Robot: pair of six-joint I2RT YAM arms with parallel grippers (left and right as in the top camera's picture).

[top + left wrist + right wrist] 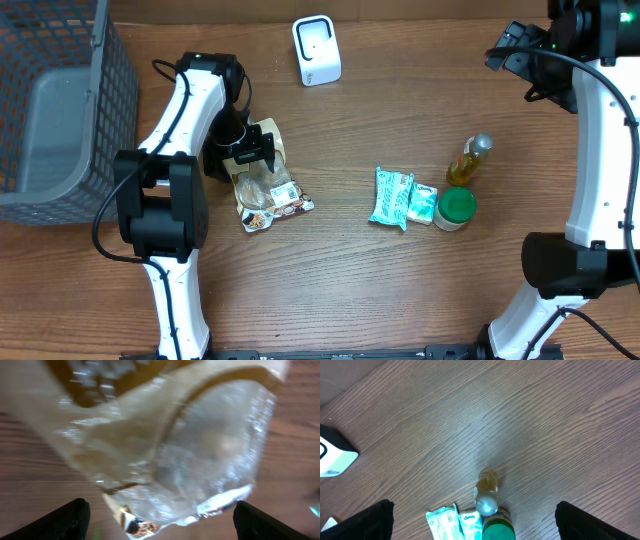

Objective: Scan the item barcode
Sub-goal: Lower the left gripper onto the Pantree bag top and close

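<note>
Two arms share the surface [400,300]. A grey basket [60,110] at nine o'clock probably waits for scanned goods. The snack bag [272,195] lies flat toward nine o'clock of centre, well short of the white scanner [316,50] standing at twelve. Above the bag the left claw [262,150] points steeply down, spread wide and gripping nothing. At two o'clock the right claw [512,52] hangs raised, wide open and empty.

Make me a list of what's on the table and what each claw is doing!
left claw: open, over the snack bag
right claw: open, empty
snack bag: lying flat, partly see-through
scanner: white, standing apart from the items
tissue packs: two, side by side
jar: green lid, beside the tissue packs
bottle: next to the jar
basket: grey, by the left arm
</note>
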